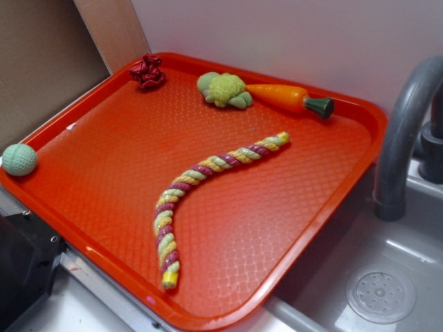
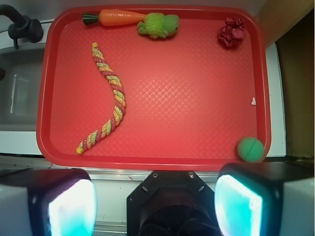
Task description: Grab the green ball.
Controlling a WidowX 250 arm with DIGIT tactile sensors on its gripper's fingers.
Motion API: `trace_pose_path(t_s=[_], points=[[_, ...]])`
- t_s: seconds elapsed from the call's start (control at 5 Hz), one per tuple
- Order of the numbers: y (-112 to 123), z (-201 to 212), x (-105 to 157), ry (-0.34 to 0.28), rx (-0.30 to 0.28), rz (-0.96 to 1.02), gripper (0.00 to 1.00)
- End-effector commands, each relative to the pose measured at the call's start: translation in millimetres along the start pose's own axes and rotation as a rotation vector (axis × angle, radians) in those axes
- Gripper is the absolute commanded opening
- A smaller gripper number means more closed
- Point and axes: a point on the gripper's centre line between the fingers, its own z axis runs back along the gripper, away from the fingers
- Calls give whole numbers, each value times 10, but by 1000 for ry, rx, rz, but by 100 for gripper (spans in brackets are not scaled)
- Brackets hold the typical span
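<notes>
**A:** Red tray [image 1: 332, 207] fills almost the whole surface, with a grey sink [image 1: 387, 277] and a faucet [image 1: 405, 138] beside it. Where is your target?

**B:** You find the green ball [image 1: 19, 160] at the very edge of the tray, in one corner, touching the raised rim or sitting just against it. In the wrist view the green ball [image 2: 251, 149] is low and to the right, close to the right finger [image 2: 246, 206] of the gripper [image 2: 157, 206]. Nothing else lies near it.

**A:** How will it handle?

**B:** I judge it is light and a little soft, like rubber. Its surface is textured, so your pads should have good friction. But it is round, so it can roll away if you push it from one side only. Take it across the widest part, with the fingers on opposite sides. The rim beside it may block one finger, so you should turn the jaws along the rim.

**A:** And the gripper?

**B:** The fingers stand wide apart, holding nothing, and it is not yet above the ball.

**A:** What else is on the tray?

**B:** A braided rope [image 1: 208, 187] lies in the middle, well apart from the ball. At the far edge you see a red scrunched toy [image 1: 147, 71], a leafy green toy [image 1: 223, 90] and a carrot [image 1: 287, 97] touching it.
</notes>
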Motion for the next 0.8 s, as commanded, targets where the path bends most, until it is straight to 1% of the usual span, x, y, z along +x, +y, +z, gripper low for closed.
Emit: trace_pose_path(t_s=[0.0, 0.2, 0.4, 0.6], points=[[0, 0, 0, 0, 0, 0, 100], [342, -431, 72, -9, 73, -100, 100], [641, -664, 152, 16, 88, -214, 100], [920, -1016, 186, 63, 40, -426, 100]])
